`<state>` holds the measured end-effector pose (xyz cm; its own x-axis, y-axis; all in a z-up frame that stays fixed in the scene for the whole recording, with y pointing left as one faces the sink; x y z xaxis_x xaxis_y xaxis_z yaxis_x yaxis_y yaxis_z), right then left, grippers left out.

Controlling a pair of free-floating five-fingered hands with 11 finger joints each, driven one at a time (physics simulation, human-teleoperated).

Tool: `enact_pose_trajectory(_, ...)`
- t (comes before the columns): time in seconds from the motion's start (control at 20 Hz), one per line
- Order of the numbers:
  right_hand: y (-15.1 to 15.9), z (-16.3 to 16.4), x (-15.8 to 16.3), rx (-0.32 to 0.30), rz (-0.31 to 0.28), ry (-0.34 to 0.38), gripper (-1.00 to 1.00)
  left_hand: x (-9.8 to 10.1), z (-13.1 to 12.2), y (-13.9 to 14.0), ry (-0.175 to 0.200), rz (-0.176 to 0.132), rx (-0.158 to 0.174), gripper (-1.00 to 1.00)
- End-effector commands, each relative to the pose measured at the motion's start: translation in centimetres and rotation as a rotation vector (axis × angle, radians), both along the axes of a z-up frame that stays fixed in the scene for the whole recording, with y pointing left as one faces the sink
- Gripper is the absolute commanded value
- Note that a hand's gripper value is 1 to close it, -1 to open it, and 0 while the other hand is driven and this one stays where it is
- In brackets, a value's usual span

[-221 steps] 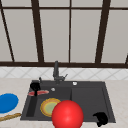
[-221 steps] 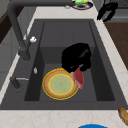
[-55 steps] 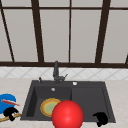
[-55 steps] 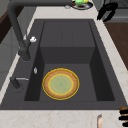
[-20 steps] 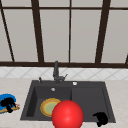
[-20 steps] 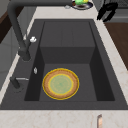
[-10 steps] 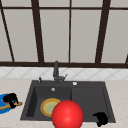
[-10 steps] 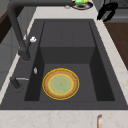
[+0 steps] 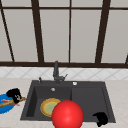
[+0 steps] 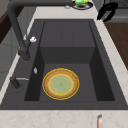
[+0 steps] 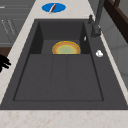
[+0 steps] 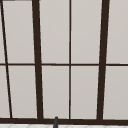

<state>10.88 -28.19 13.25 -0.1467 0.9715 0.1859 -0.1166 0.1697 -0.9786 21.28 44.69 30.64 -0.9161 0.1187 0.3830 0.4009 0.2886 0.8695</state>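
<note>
Left hand [image 9: 14, 95] has lifted off the flat blue round plate [image 9: 5, 108] since a moment ago, fingers curled around the thin wooden stick [image 9: 11, 102] above it. Right hand [image 9: 101, 118] hangs unmoved by the black sink [image 9: 87, 100], fingers curled, empty.

A plate [image 9: 49, 107] lies in the left basin of the sink [image 9: 87, 97], below the faucet [image 9: 56, 71] at its far rim. Left of the sink, a dish [image 9: 5, 107] on the bench [image 9: 117, 92] carries a reddish piece of meat, with the left hand [image 9: 14, 94] over it. The right hand [image 9: 101, 118] hangs at the sink's near right corner.
</note>
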Motion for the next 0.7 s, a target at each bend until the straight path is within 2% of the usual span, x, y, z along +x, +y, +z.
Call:
enact_pose_trajectory(0.0, 0.0, 0.0, 0.0, 0.000, 0.000, 0.000, 0.00, 0.7, 1.3, -1.7, 0.049, -0.027, 0.003, 1.00)
enact_pose_trajectory(0.1, 0.0, 0.0, 0.0, 0.000, 0.000, 0.000, 0.00, 0.9, 1.8, -2.5, 0.065, -0.019, 0.011, 1.00)
enact_pose_trajectory(0.2, 0.0, 0.0, 0.0, 0.000, 0.000, 0.000, 0.00, 1.0, 1.9, -3.0, 0.079, -0.024, 0.021, 1.00)
enact_pose_trajectory(0.4, 0.0, 0.0, 0.0, 0.000, 0.000, 0.000, 0.00, 1.5, 2.5, -4.7, 0.064, -0.033, 0.021, 1.00)
enact_pose_trajectory(0.55, 0.0, 0.0, 0.0, 0.000, 0.000, 0.000, 0.00, 1.4, 2.3, -6.1, 0.047, -0.002, 0.034, 1.00)
enact_pose_trajectory(0.65, 0.0, 0.0, 0.0, 0.000, 0.000, 0.000, 0.00, 0.7, 2.3, -7.5, 0.030, 0.003, 0.044, 1.00)
